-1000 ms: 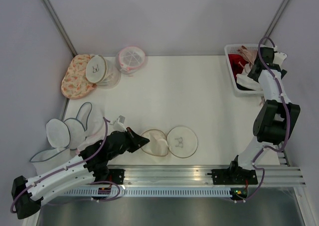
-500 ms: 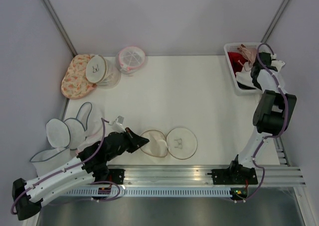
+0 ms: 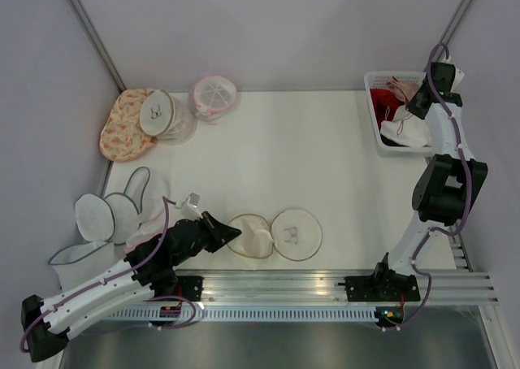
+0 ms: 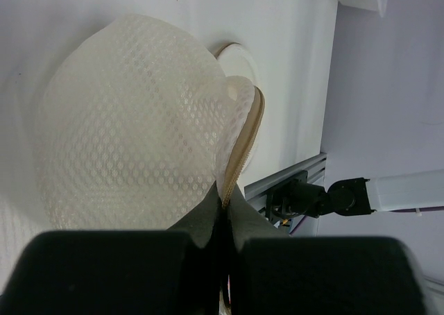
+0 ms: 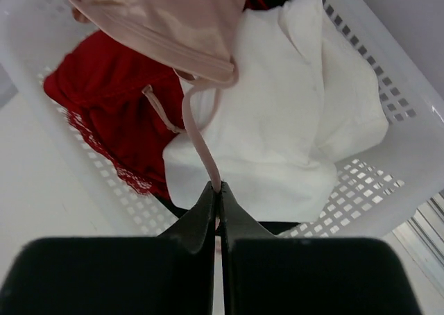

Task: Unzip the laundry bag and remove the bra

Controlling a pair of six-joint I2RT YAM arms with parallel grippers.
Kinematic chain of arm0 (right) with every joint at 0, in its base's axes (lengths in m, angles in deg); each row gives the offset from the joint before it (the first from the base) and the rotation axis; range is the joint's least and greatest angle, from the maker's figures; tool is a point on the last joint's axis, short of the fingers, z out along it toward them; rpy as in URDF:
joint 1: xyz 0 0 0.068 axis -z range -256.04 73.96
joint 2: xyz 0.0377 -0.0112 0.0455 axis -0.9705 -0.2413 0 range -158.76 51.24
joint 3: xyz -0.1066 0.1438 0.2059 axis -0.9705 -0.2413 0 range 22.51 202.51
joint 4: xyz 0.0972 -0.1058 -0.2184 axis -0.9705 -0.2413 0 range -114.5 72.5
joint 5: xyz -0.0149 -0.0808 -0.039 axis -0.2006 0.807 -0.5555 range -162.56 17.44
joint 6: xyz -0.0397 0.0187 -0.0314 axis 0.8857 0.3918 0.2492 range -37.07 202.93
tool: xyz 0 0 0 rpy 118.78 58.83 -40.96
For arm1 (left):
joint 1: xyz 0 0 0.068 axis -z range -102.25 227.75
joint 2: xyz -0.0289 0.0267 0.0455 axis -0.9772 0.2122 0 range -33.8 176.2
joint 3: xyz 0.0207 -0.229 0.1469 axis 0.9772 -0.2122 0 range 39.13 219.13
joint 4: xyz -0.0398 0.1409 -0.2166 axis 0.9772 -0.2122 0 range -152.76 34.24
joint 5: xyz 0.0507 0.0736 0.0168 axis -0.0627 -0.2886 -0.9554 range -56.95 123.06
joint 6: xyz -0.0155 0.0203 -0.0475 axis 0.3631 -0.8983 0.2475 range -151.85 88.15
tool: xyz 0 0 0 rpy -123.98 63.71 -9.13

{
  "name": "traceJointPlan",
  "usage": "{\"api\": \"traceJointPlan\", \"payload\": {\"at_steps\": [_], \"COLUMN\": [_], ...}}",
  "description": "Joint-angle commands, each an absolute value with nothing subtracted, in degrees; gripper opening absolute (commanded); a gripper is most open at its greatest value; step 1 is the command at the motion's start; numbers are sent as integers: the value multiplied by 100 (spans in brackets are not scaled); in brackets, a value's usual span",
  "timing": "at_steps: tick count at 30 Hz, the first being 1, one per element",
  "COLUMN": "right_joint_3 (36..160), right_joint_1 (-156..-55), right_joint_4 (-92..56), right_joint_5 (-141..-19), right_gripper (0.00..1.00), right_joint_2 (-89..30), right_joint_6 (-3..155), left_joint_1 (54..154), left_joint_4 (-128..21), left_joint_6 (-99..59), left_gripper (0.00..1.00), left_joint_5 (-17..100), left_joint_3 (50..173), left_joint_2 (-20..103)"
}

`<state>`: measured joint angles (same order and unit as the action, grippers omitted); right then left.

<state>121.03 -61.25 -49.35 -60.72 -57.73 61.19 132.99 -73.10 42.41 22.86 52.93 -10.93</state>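
Looking from above: the laundry bag (image 3: pixel 296 231) lies open in two round halves at 6 o'clock on the tabletop (image 3: pixel 309 158). The half with the bra drawing is at 3 o'clock of the other.
left pincer (image 3: pixel 234 232): at the 9 o'clock edge of the bag's plain half, touching it.
basket (image 3: pixel 396 148): in the tabletop's 2 o'clock corner; the bra (image 3: pixel 400 86) is at its far end, well apart from the bag.
right pincer (image 3: pixel 413 110): over the basket.
left wrist view: the left pincer (image 4: pixel 223 205) is pressed together on the tan zipper rim (image 4: pixel 244 138) of the laundry bag (image 4: pixel 132 121), whose mesh dome fills 10 o'clock.
right wrist view: the right pincer (image 5: pixel 217 190) is pinched tight on the bra's thin strap (image 5: pixel 198 124). The bra (image 5: pixel 166 16) cup is at 12 o'clock, over a red garment (image 5: pixel 104 107) at 9 o'clock and a white garment (image 5: pixel 291 114) at 3 o'clock, all within the basket (image 5: pixel 416 148).
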Motion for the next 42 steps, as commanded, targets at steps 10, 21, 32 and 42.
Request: {"api": "traceJointPlan", "payload": {"at_steps": [10,21,32,42], "right_joint_3": [13986,10129,6832,4766], "right_joint_1": [-6153,-7961,-11416,-12288], "right_joint_4": [-5248,-4580,-4931,-4255], "right_joint_5": [-5920,-6245,-5402,-5919], "right_gripper": [98,98,98,98], "right_joint_2": [-6523,-2877,-450,852], "right_joint_6": [5972,6122,4225,2879], "left_joint_1": [13303,13294,13294,13294], "left_joint_4": [-7298,-7316,-7500,-7518], "left_joint_6": [4418,4225,4154,4198], "left_gripper": [2,2,2,2], "left_joint_5": [2093,1900,1715,1662], "left_joint_3": [5249,5328,5310,5275], "left_joint_2": [-1183,-1165,-1306,-1324]}}
